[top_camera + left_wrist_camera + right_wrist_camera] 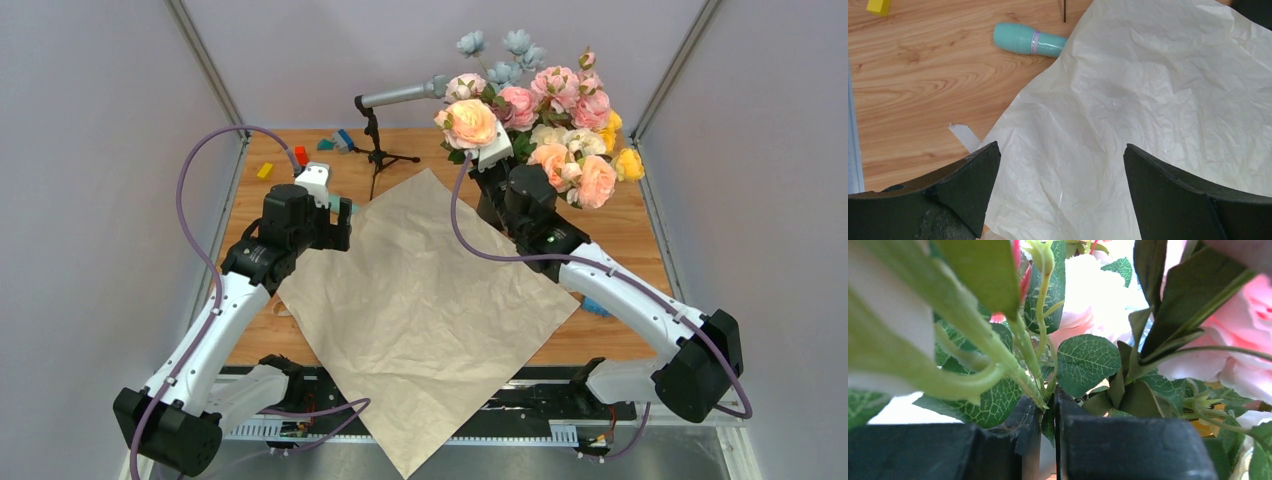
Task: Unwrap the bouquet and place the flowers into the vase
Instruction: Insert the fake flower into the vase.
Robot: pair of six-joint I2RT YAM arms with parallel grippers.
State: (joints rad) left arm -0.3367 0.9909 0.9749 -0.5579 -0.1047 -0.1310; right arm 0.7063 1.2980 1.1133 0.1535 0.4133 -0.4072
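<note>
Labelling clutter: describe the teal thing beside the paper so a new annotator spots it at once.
On the wooden table, follow the left edge of the big crinkled paper sheet away from the arms. A small mint-green tube lies there on its side, one end meeting the paper. It is round with a pale band, unlike the boxy yellow block farther left.

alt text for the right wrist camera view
Close-up of the right gripper, its two dark fingers closed on a green flower stem that rises up and to the left. Veined green leaves crowd behind it, with blurred pink blooms at the right.
</note>
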